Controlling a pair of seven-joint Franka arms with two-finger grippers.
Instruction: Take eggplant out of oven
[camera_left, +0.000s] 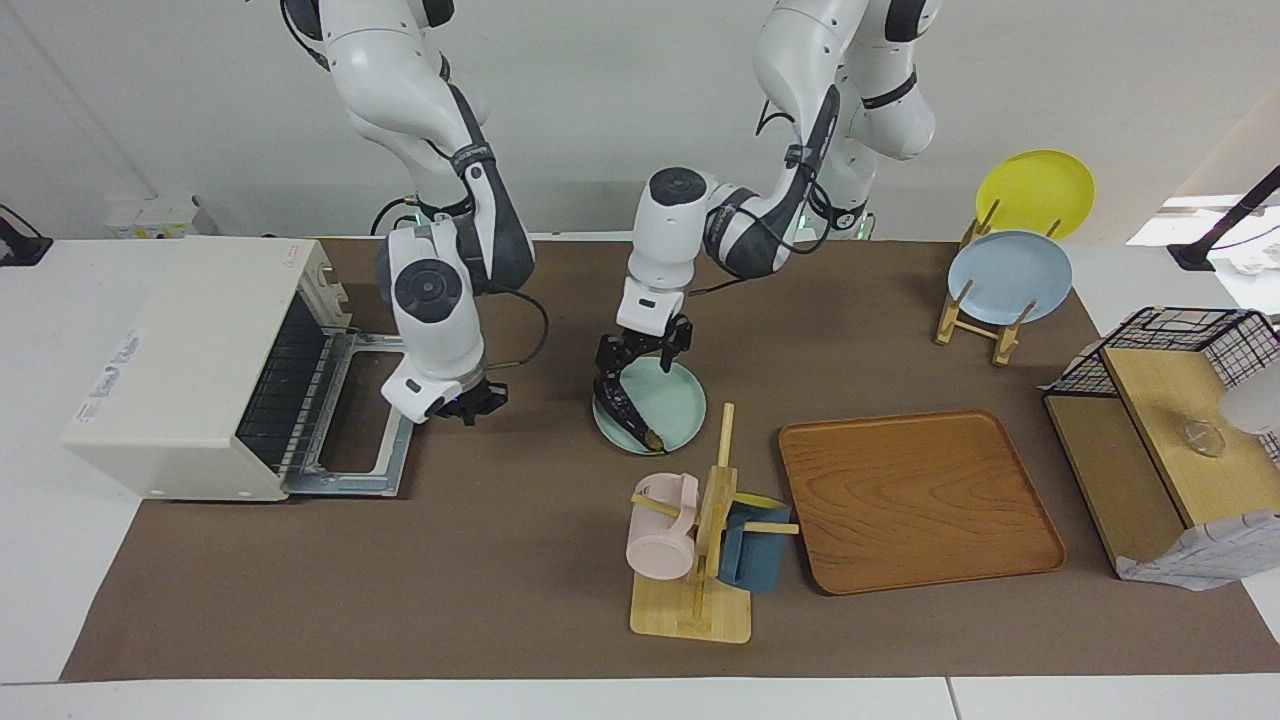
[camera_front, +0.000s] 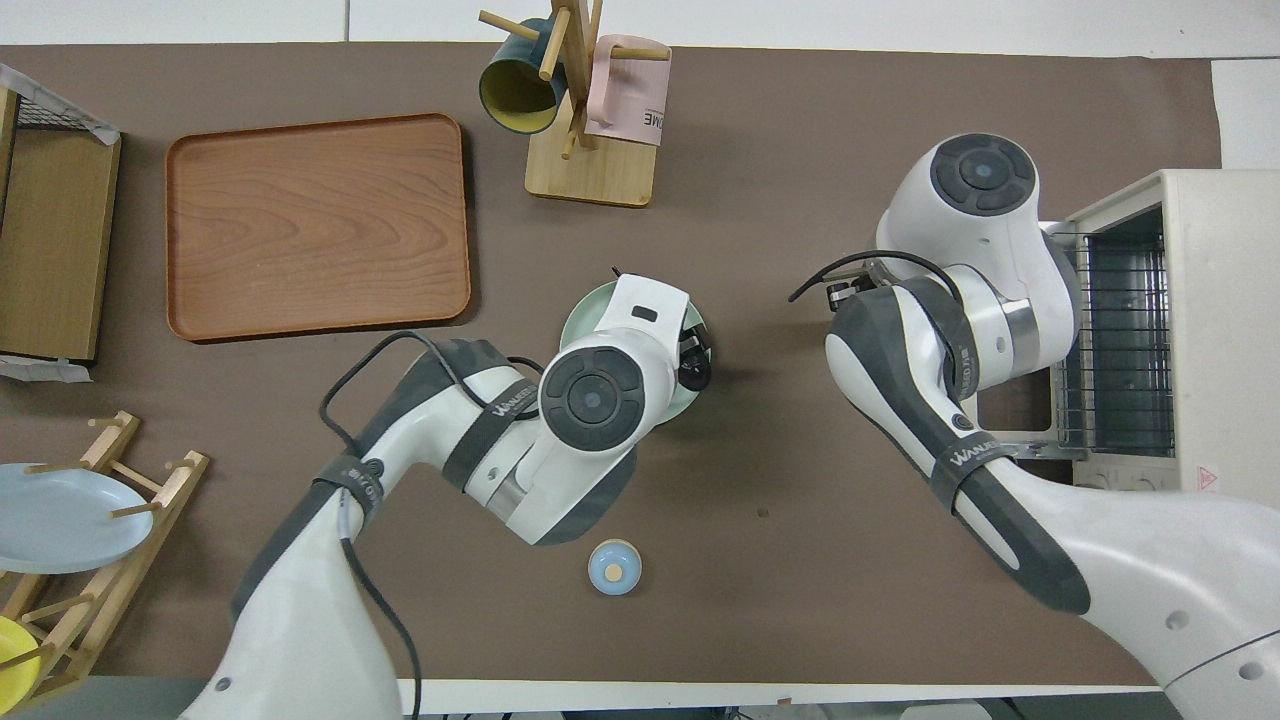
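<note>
**Eggplant lying on the mint plate, oven door hanging open**

While the left gripper (camera_left: 622, 385) is hanging low over the mint-green plate (camera_left: 672, 400), the eggplant (camera_left: 628, 412) is lying directly beneath its jaws, resting along the plate's rim toward the right arm's end of the desk. Its yellowish stem tip is pointing away from the robots. The jaws are standing spread, straddling the dark upper end of the eggplant, though whether they are touching it cannot be told.

Beside the right gripper (camera_left: 470, 400), the oven (camera_left: 190, 370) is sitting with its door (camera_left: 360, 420) folded down flat and its wire rack (camera_front: 1120, 340) showing. The right jaws are hovering at the door's edge, and their state cannot be told.

Farther from the robots than the left jaws, a wooden mug tree (camera_left: 700, 560) is carrying a pink mug (camera_left: 662, 525) and a blue mug (camera_left: 752, 545), with a wooden tray (camera_left: 915, 500) just beside it.
</note>
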